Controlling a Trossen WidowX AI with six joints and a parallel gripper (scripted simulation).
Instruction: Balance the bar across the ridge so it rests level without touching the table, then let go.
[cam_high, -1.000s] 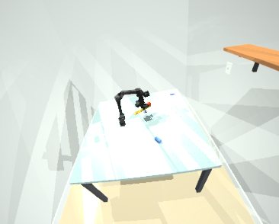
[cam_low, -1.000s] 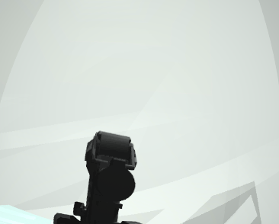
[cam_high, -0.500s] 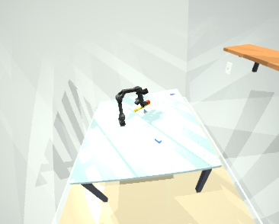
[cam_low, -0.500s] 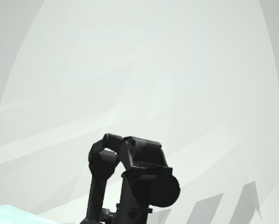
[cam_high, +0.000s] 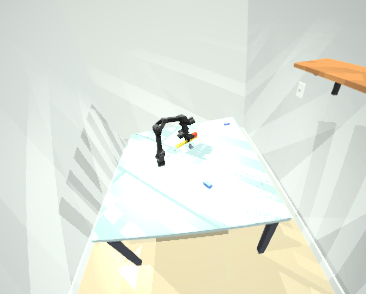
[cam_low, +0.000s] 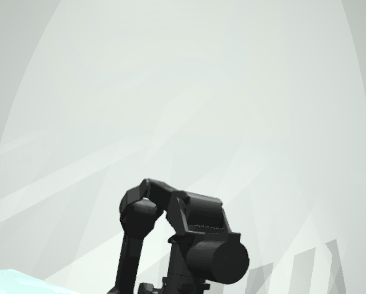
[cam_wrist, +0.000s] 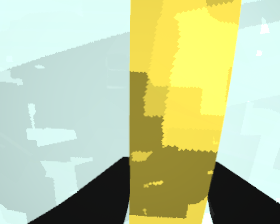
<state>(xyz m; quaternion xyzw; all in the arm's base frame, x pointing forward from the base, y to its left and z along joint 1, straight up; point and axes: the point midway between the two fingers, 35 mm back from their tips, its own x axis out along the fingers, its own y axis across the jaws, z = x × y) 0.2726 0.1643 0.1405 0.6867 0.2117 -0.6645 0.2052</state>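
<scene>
A pale grey room with a wooden shelf (cam_high: 336, 72) on the right wall holds a glass-topped table (cam_high: 200, 210) on dark legs. I am the black arm (cam_high: 161, 142) standing near the table's far end, elbow bent, reaching down and to the side. My gripper (cam_high: 186, 138) is clamped partway closed on the bar (cam_high: 186, 140), a yellow bar with an orange-red end, held tilted above the tabletop. From my wrist camera, the bar (cam_wrist: 178, 97) runs straight away between my two dark fingers, which press both its sides. A small blue marker (cam_high: 207, 185) lies nearer the table's middle; another sits at the far edge.
</scene>
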